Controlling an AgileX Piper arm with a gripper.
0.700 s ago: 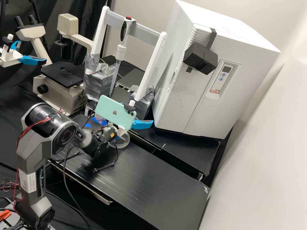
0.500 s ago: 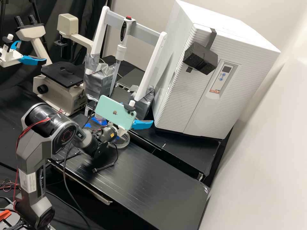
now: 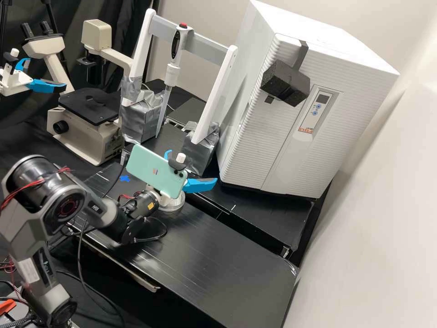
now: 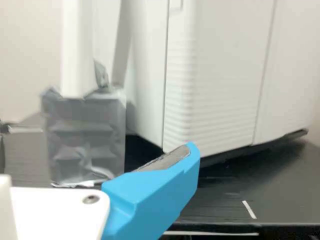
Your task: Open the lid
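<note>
Low down near the open jaws — a round clear dish [image 3: 173,205] on the black bench [image 3: 214,255].

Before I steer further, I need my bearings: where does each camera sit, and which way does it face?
High view: fixed off the arm, facing forward and down over the black bench; arm and gripper's blue fingers show.
Wrist view: on the wrist, facing past a blue finger to the white cabinet.
Shared: cabinet, bench, grey-taped block, blue finger.
</note>
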